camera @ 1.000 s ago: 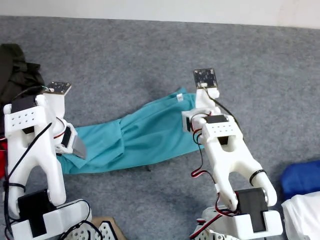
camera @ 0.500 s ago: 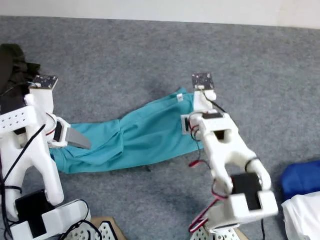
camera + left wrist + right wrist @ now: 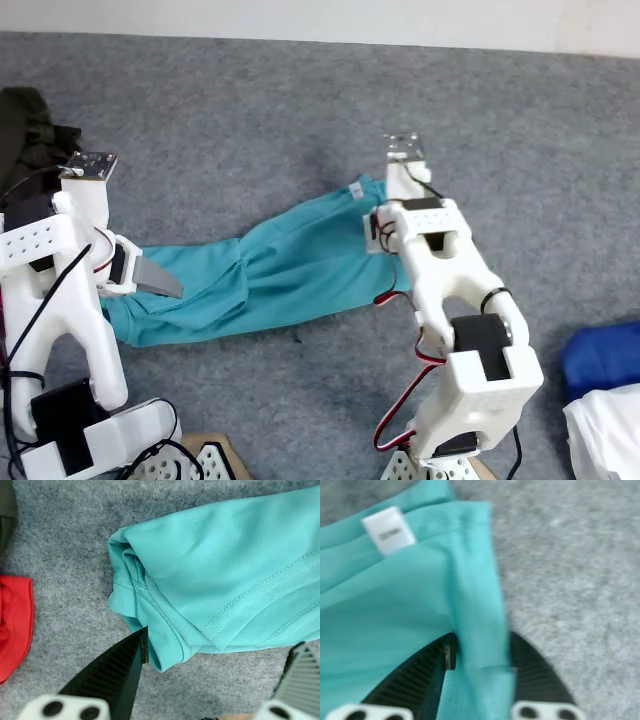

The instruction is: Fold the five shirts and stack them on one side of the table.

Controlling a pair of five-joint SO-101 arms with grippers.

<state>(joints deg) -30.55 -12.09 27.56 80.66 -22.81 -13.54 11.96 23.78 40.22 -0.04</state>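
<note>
A teal shirt (image 3: 270,270) lies stretched in a long, rumpled band across the middle of the grey table (image 3: 250,110), between the two arms. We judge it light, limp and thin. It will sag and drag rather than hold a shape, and the mesh weave looks a little slick, so a hold on a doubled hem should serve better than one on a single layer.

At the end with the white label (image 3: 389,530), the right gripper (image 3: 480,645) is closing on a fold of the shirt's edge. At the other end the cloth is bunched into soft rolls. There the left gripper (image 3: 222,640) hangs above it with jaws spread wide and holds nothing. That bunched hem looks the likeliest place to grasp.

There is bare table beyond the shirt on the far side, which gives room to spread it. The sides are more crowded: a red cloth (image 3: 12,625) and a dark garment (image 3: 30,130) lie near the left arm, and a blue shirt (image 3: 600,355) and a white shirt (image 3: 605,430) sit at the right edge.
</note>
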